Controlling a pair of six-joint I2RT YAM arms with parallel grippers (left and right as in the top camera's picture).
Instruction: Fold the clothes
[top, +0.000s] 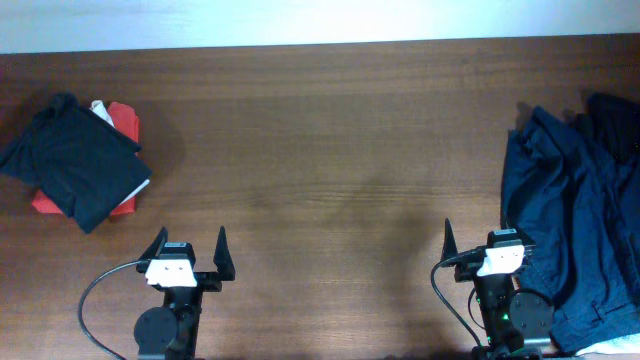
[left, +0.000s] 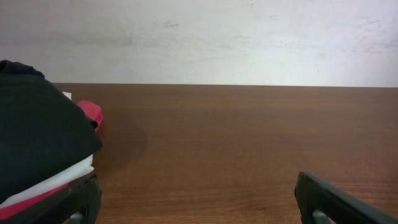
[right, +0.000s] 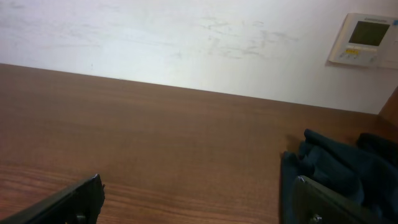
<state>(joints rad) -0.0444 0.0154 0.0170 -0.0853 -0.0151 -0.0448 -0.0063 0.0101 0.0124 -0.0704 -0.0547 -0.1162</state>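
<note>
At the left end of the table (top: 330, 130) lies a folded stack (top: 75, 160), black cloth over red and white. At the table's near edge the left gripper (top: 188, 252) stands wide open and empty. Further right along that edge the right gripper (top: 487, 245) is equally spread, holding nothing. The navy garment (top: 575, 210) sprawls crumpled over the table's right end.

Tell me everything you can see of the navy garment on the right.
The navy-blue garment is soft, matte fabric, unfolded and heavily creased. It is spread in a rumpled heap along the right edge of the table, running out of the overhead view. A black garment adjoins its far side. Nothing grips it.
</note>
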